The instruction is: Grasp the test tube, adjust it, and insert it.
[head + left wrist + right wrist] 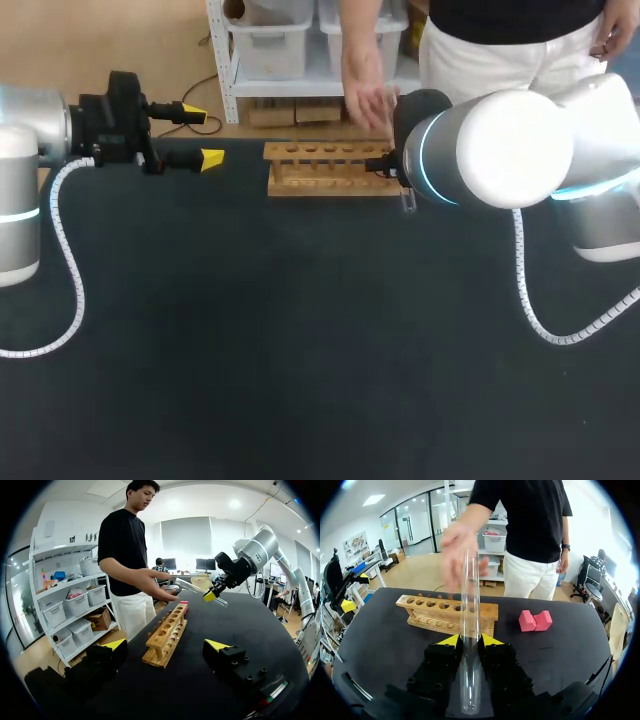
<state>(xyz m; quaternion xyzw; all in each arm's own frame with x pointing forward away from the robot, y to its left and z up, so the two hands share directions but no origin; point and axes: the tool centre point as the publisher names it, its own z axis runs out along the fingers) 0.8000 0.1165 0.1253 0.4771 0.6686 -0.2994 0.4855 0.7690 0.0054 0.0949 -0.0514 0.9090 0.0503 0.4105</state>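
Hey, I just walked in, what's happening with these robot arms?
The right hand is shut on a clear tube, holding it in the air near one end of the wooden rack; it is not inserted yet. A person's palm reaches in by that same end. The left hand sits open off to the rack's left, holding nothing. A pink block lies beside the rack.

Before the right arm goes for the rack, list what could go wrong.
1. A person's hand hovers by the wooden rack, close to the test tube; the arm could strike it.
2. Much of the tube sticks out past the right gripper, so it might knock the rack and slip.
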